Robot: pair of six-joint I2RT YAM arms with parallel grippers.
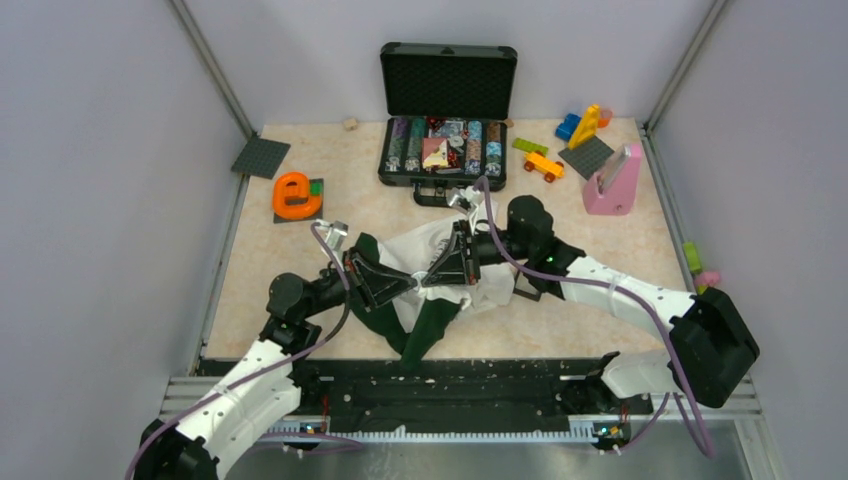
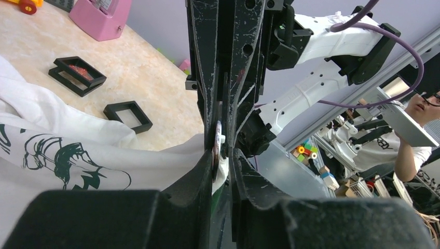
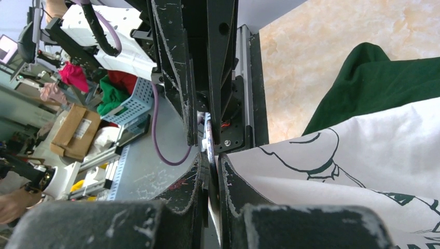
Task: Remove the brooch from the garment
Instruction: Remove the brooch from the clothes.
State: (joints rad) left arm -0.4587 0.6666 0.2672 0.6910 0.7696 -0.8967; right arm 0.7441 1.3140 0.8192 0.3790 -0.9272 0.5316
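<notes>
My left pincer (image 2: 222,171) is slightly open at a fold of the white garment (image 2: 78,155). My right pincer (image 3: 210,166) meets it tip to tip and is closed, I judge on the brooch (image 2: 216,149). The brooch shows only as a thin disc seen from the edge, right at the tips. It is tiny, light and stiff, and I think it slips easily, so I should hold it by the rim. The cloth is soft and will stretch with any pull, so it must be held just beside the pin. The rest of the garment lies crumpled on the surface (image 1: 600,240).
</notes>
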